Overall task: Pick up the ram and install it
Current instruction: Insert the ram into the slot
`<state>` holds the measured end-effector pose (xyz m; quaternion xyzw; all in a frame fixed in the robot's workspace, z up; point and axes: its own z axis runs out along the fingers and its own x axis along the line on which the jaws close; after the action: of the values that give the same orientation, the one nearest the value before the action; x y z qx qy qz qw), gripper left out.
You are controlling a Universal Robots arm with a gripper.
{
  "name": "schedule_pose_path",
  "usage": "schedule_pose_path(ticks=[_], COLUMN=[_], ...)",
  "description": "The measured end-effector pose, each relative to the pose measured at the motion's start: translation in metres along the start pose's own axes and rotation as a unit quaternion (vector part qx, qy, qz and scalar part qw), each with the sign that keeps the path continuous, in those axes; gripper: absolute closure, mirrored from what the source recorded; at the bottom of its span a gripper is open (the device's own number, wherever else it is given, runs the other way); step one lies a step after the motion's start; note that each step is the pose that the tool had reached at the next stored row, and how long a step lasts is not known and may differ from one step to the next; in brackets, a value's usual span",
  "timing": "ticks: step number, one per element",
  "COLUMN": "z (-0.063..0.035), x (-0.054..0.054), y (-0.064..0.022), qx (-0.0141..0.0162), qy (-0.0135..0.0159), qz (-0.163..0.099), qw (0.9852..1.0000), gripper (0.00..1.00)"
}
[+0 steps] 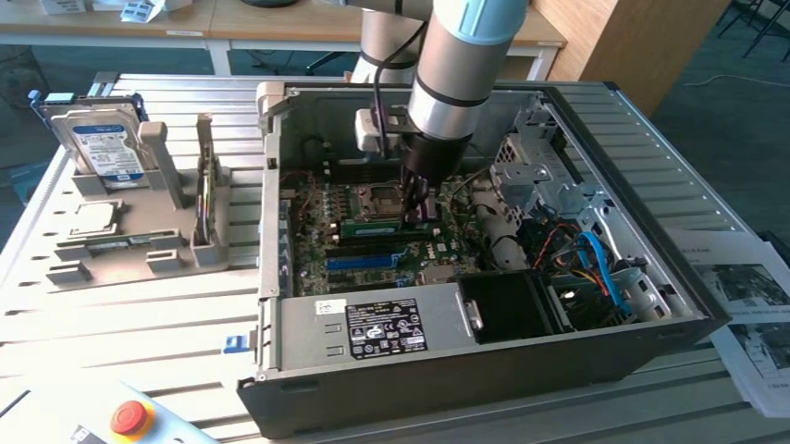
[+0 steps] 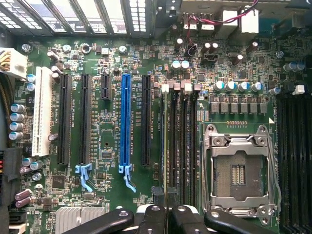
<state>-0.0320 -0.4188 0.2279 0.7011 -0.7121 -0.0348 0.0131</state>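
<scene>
Inside case (image 1: 494, 370), tool (image 1: 423, 215) grips ram (image 1: 374, 225) (seen edge-on)

On the bench (image 1: 148, 314), the computer case (image 1: 370, 375) occupies the exterior view's centre and right, the drive rack (image 1: 124, 248) its left. Inside the case, the ram (image 1: 374, 225) sits just below the CPU socket (image 1: 380, 197).

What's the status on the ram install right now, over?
Status: gripper shut on the ram. It stands edge-on over the memory slots beside the empty CPU socket; seating unclear. Nothing seen across those slots.
</scene>
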Motion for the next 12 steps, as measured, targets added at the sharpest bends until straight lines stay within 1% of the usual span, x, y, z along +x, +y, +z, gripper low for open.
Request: schedule_pose_path(ticks=[8,12], z=[0.0001,0.0002], x=[-0.0007,-0.0007], y=[0.0004,0.0027], qx=[0.0005,0.0026], qy=[-0.0001,0.0], qz=[0.0,0.0], qw=[1.0,1.0], gripper=[0.88,0.88])
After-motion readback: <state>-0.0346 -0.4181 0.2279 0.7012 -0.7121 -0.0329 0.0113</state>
